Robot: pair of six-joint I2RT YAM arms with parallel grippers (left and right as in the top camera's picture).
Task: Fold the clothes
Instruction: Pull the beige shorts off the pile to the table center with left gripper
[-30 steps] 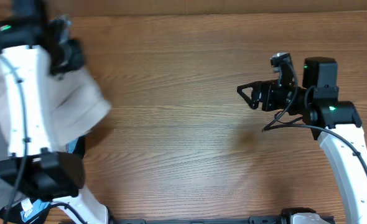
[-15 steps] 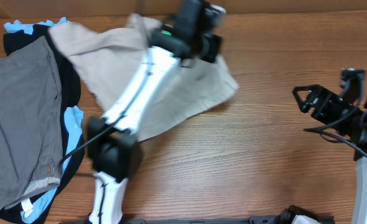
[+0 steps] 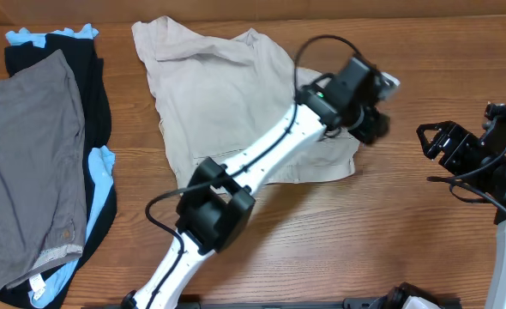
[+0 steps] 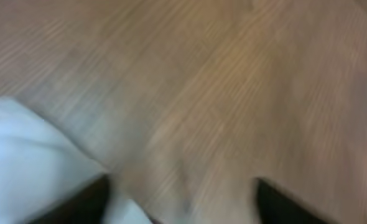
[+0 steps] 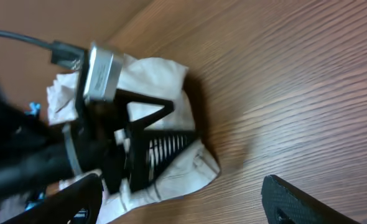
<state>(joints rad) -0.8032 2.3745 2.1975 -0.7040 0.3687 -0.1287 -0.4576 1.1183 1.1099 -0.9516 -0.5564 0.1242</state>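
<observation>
The beige shorts (image 3: pixel 227 94) lie spread out and rumpled on the wooden table, from the back middle down to the right. My left gripper (image 3: pixel 375 127) hangs over their right corner. In the blurred left wrist view its dark fingers (image 4: pixel 90 199) stand wide apart, open, over bare wood, with pale cloth (image 4: pixel 28 149) at the left. My right gripper (image 3: pixel 430 142) is open to the right of the shorts, off the cloth. The right wrist view looks between its open fingers (image 5: pixel 301 199) at the left gripper (image 5: pixel 149 146) and the shorts' corner (image 5: pixel 183 171).
At the table's left edge lies a pile of other garments: a grey one (image 3: pixel 26 163) on top of a black one (image 3: pixel 90 94) and a light-blue one (image 3: pixel 103 172). The left arm (image 3: pixel 262 163) stretches across the shorts. Bare wood (image 3: pixel 339 249) fills the front right.
My left arm swept from the far left to the right, dragging the shorts off the pile and out onto the table's middle, and its jaws have opened. The right gripper drew back to the right.
</observation>
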